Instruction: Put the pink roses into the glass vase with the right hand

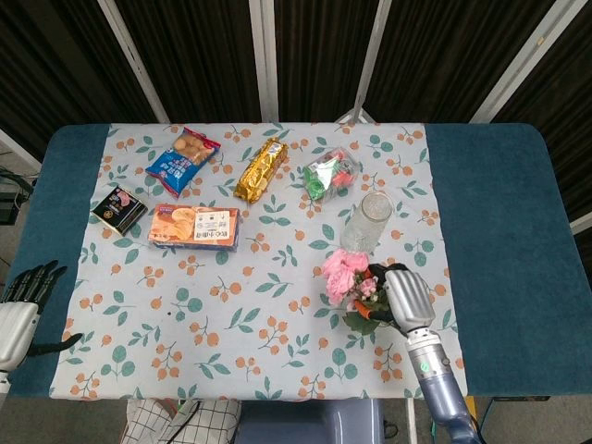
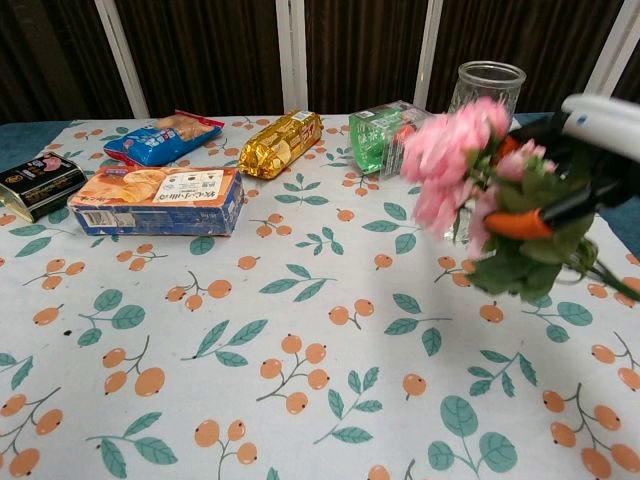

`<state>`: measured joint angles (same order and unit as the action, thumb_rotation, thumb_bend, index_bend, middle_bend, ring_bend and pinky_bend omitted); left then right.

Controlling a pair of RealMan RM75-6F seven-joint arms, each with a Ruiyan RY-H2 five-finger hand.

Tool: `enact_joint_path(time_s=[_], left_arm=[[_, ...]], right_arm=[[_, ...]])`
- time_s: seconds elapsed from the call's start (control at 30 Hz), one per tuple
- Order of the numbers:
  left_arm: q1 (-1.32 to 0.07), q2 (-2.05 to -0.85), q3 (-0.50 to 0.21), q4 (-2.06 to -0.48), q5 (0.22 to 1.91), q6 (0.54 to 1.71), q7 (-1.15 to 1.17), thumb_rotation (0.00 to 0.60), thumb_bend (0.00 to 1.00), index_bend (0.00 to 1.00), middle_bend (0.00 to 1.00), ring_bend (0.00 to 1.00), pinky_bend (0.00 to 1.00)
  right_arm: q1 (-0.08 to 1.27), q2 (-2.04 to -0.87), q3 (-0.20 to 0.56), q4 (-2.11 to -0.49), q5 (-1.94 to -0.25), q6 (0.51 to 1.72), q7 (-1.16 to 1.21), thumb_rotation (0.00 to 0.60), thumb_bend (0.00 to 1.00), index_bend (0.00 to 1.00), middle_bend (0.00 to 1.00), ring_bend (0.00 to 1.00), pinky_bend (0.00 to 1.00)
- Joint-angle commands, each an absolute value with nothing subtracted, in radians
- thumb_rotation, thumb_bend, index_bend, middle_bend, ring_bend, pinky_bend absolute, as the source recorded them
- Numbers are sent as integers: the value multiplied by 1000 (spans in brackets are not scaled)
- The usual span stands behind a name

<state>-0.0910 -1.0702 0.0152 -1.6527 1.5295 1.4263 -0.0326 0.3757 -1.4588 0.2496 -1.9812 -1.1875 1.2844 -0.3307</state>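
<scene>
My right hand (image 1: 405,298) (image 2: 585,170) grips the bunch of pink roses (image 1: 347,274) (image 2: 455,160) by its leafy stems and holds it lifted above the tablecloth. The blooms point left, just in front of the glass vase (image 1: 366,222) (image 2: 484,85), which stands upright and empty behind them. In the chest view the roses hide much of the vase's body. My left hand (image 1: 20,305) hangs open, holding nothing, at the table's near left edge.
On the floral tablecloth (image 1: 231,296) lie a green packet (image 1: 331,174), a gold packet (image 1: 260,169), a blue snack bag (image 1: 183,159), an orange biscuit box (image 1: 193,226) and a small black box (image 1: 119,208). Blue table surface (image 1: 499,231) extends to the right.
</scene>
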Motion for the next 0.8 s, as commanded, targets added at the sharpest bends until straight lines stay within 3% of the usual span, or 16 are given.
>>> enact_joint_path(time_s=[0.03,0.43,0.63,0.8], left_arm=[[-90,-1071,16,-1651,1533,1431,-28,600,0,0,0,0,0],[-90,-1076,21,-1653,1544,1432,-22,600,0,0,0,0,0],[-93,-1077,19,-1656,1534,1424,-21,600,0,0,0,0,0],[-93,-1077,18,-1660,1531,1422,-17,600,0,0,0,0,0]], right_arm=[[346,-1364,370,-2073,-1212,1369,-224,600,313,537,509,536,327],[396,-1350,766,-1986,-1123,1517,195,600,313,486,509,496,327],[467,-1372,863,-1927,-1063,1511,271,600,313,486,509,496,327],[546,-1417,888,-1883,-1021,1498,282,600,313,486,509,496,327]])
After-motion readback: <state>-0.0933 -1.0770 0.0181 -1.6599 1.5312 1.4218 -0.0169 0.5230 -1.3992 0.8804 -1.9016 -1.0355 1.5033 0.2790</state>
